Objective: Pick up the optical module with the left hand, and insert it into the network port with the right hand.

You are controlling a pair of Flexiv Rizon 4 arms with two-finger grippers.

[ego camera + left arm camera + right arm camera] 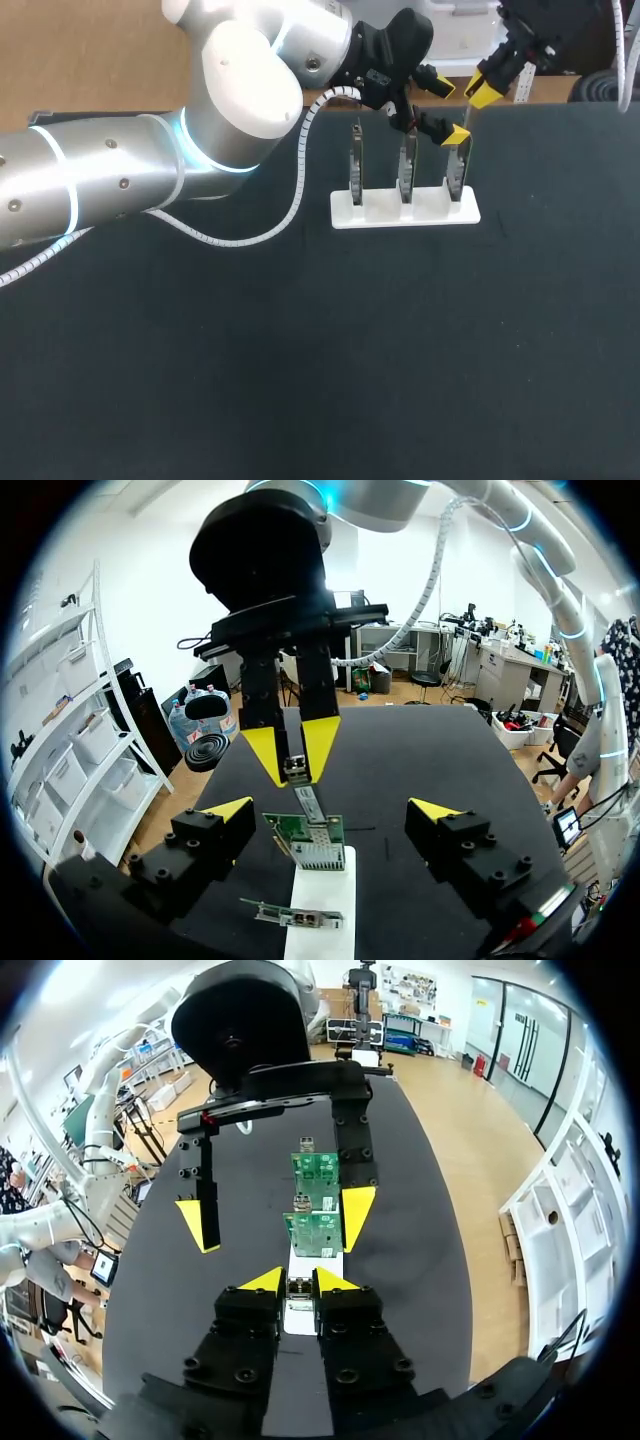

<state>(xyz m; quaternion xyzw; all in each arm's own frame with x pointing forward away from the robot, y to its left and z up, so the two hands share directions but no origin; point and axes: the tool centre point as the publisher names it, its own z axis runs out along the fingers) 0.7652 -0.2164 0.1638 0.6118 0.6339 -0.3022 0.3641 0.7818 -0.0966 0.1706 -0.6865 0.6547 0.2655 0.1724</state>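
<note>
Our right tool [297, 1280] pinches the optical module [298, 771] between its nearly closed fingertips, just above the end green board [312, 842] in a white stand [405, 213] on the black tabletop [300, 350]. Our left tool [333, 810] is spread wide, one finger either side of that board.

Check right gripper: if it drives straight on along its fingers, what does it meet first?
Probably the nearest green board on the white stand, with the optical module that the right gripper is shut on touching first. Gap looks short, but depth is unclear.
</note>
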